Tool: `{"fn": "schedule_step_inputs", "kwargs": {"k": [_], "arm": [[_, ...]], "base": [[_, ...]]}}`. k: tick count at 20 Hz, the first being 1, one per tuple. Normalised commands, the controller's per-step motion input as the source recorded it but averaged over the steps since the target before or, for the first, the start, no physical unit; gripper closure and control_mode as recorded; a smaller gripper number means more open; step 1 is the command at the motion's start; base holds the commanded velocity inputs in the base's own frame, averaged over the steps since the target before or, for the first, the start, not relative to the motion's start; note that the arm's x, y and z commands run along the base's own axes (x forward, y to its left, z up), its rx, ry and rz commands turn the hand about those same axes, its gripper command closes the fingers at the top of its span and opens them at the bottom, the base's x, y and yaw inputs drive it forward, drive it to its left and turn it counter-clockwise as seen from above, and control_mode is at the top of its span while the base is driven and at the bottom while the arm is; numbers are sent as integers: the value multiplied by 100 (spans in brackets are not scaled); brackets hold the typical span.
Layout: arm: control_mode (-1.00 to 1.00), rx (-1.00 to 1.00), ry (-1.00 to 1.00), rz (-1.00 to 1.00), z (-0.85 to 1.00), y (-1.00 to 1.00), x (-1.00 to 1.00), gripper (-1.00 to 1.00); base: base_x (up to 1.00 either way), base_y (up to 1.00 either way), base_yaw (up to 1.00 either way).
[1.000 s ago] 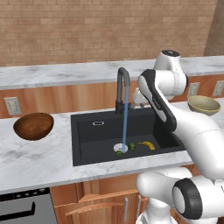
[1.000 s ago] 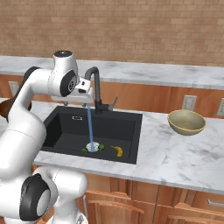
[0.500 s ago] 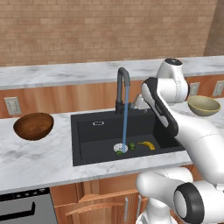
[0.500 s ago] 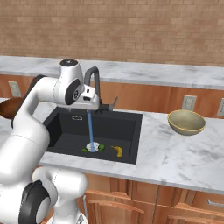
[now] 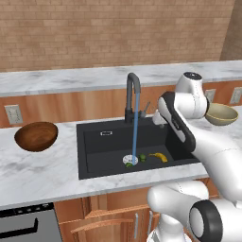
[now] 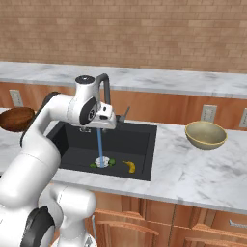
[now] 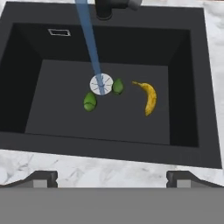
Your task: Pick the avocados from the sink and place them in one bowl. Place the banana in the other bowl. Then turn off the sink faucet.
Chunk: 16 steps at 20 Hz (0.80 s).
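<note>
We see the two-finger dark-tipped gripper (image 7: 112,177), jaws spread wide and empty, held above the large black rectangular sink (image 7: 183,78). Below it, two small green avocados (image 7: 89,101) flank the round silver drain (image 7: 101,83); the curved yellow banana (image 7: 149,97) lies just right of them in the hand view.

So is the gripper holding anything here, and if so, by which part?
Nothing is held. The gripper is open above the sink, jaws spread wide with nothing between them. Both avocados and the banana lie on the sink floor.
</note>
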Motion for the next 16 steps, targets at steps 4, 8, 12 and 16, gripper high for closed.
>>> {"fn": "schedule_step_inputs", "kwargs": {"k": [4,8,12,16], "arm": [[-100,0,0,0,-32,-23,0,-100],[-100,0,3,0,-33,-18,0,-100],[-100,0,9,0,-36,-14,1,-100],[-100,-2,12,0,-35,-11,7,-100]], "base": [[0,0,0],[0,0,0],[0,0,0],[0,0,0]]}}
